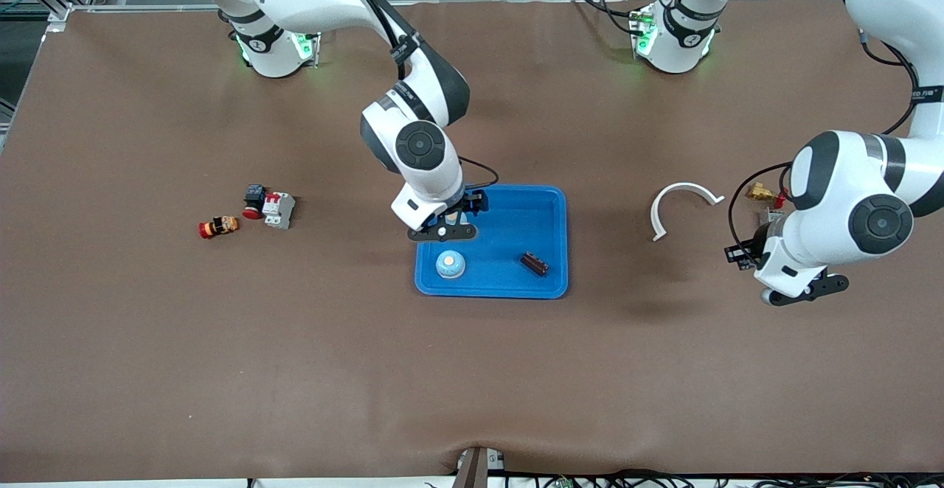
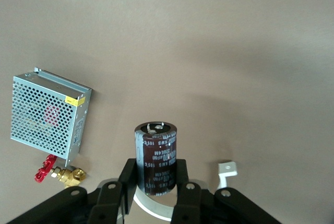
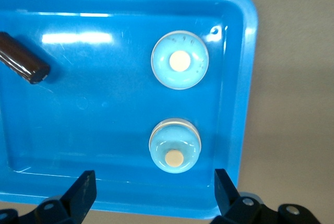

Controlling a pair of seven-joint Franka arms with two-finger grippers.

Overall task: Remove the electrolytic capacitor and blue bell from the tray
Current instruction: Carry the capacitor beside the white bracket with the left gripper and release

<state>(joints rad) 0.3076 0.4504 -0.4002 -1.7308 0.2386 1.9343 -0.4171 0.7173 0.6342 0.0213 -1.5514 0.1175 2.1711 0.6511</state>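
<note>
A blue tray (image 1: 516,211) holds two light-blue bells and a dark brown capacitor (image 1: 535,263). One bell (image 1: 450,264) sits near the tray's front-camera edge. The other bell (image 3: 175,145) lies under my right gripper (image 1: 450,224) and is mostly hidden in the front view. My right gripper (image 3: 154,192) is open and empty above that bell. The first bell (image 3: 179,60) and the tray capacitor (image 3: 23,59) also show in the right wrist view. My left gripper (image 2: 155,185) is shut on a second dark capacitor (image 2: 155,153), above the table at the left arm's end (image 1: 740,254).
A white curved clamp (image 1: 682,204) lies between the tray and the left arm. A perforated metal box (image 2: 47,117) and a brass valve with a red handle (image 2: 60,174) lie under the left arm. Red buttons (image 1: 219,226) and a breaker (image 1: 279,209) lie toward the right arm's end.
</note>
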